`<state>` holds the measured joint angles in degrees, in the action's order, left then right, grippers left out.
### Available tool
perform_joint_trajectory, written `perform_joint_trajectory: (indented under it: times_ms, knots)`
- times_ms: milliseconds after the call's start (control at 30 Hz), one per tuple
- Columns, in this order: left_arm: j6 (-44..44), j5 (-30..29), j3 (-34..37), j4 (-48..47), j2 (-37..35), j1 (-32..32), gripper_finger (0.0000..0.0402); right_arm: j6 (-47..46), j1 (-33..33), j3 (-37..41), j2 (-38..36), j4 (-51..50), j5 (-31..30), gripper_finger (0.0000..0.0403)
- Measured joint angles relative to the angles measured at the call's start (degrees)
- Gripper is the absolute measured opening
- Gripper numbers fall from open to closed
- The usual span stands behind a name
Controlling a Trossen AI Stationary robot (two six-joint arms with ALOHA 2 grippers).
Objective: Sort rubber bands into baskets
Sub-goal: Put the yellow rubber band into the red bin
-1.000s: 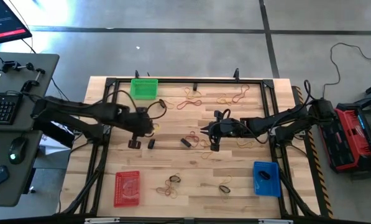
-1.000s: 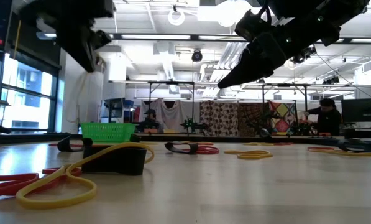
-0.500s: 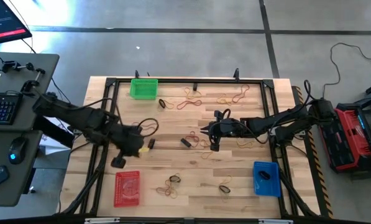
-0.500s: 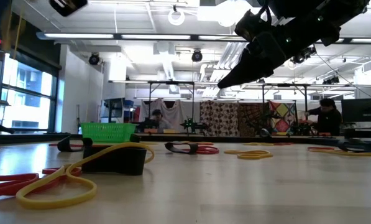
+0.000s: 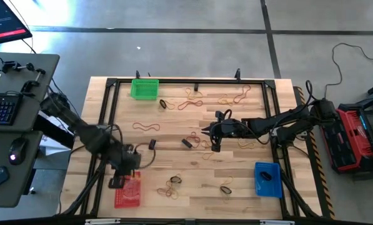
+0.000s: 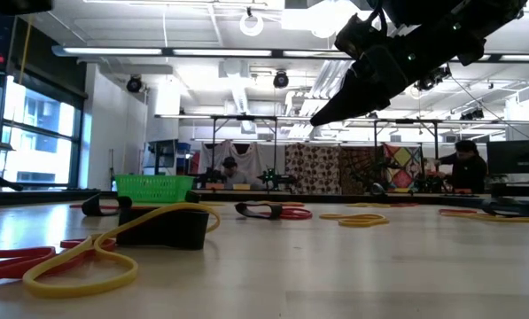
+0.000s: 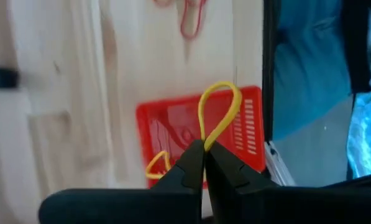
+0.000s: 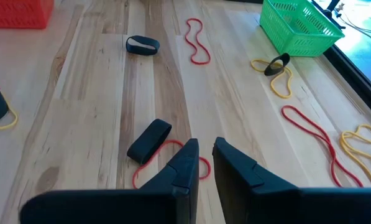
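A yellow rubber band (image 7: 217,115) hung pinched in the left gripper (image 5: 118,182), whose fingers were closed on it; that gripper hovered over the near-left corner of the table, at the top edge of the red basket (image 5: 127,191); the loop's long axis ran straight out from the fingertips, and the basket lay directly beyond it, so I judged a release needed little further travel. The left wrist view alone showed the band; the high view did not. Mid-table, the right gripper (image 5: 214,132) waited, fingers slightly parted and empty, above a black band (image 8: 149,139) lying on a red one (image 8: 173,167).
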<state>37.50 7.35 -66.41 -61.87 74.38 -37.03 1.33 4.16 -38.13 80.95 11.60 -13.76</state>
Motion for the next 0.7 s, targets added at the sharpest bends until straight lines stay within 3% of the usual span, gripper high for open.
perform_joint_trajectory:
  times_ms: [267, 533, 700]
  knots:
    - [8.26, 1.05, 0.02, 8.41, 7.57, -5.98, 0.0000, 0.16, 0.00, 0.00, 0.00, 0.02, 0.00, 0.0039]
    - [9.96, 0.45, 0.04, 8.11, 14.63, -7.23, 0.0000, 0.18, 0.00, 0.00, 0.00, 0.00, 0.00, 0.0039]
    - [11.71, -0.15, 1.12, 8.44, 14.97, -7.29, 0.0000, 0.16, 0.00, 0.00, 0.00, 0.00, -0.02, 0.0039]
